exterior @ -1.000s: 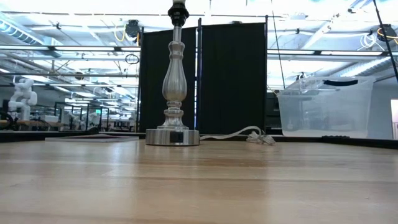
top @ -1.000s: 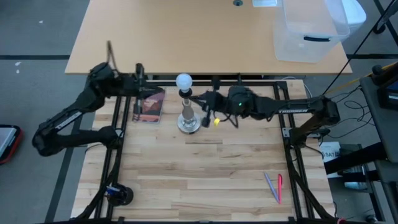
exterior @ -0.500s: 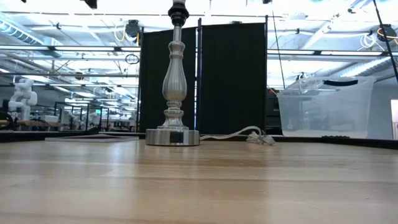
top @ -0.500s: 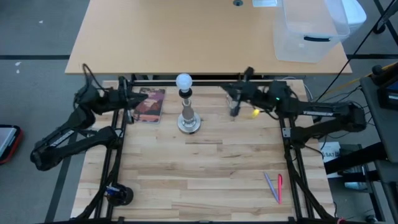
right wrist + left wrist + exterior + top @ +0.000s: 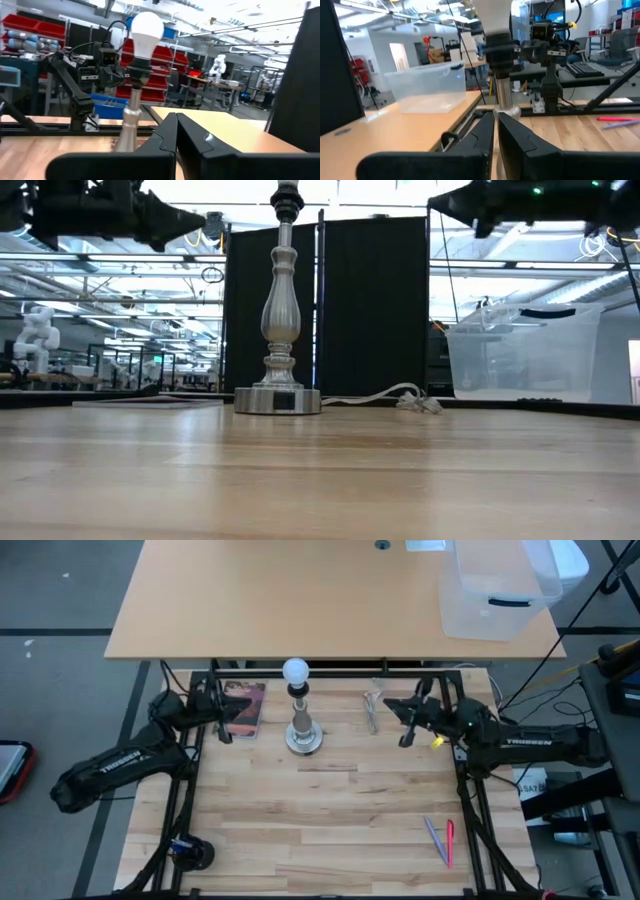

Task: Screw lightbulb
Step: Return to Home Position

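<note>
The white lightbulb (image 5: 296,670) sits upright with its base in the dark socket (image 5: 135,62) on top of the silver lamp stand (image 5: 303,730). The stand's round base (image 5: 278,400) rests on the table near the far edge. My left gripper (image 5: 226,725) hangs shut to the left of the stand, pointing toward it. My right gripper (image 5: 403,730) hangs shut to the right of the stand, also facing it. Both are well clear of the lamp and hold nothing. In the left wrist view the bulb (image 5: 492,15) shows beyond the fingers.
A book (image 5: 240,708) lies left of the stand, under the left gripper. The lamp's cord (image 5: 385,395) trails right of the base. Pens (image 5: 440,840) lie near the right front. A black roll (image 5: 190,852) sits at the near left. A clear bin (image 5: 500,585) stands on the far table.
My right gripper has drawn back from beside the lamp's socket toward the table's right edge and sunk. My left gripper has gone toward the near edge and down. Both arms now show at the top of the low view. The bulb and stand have stayed put.
</note>
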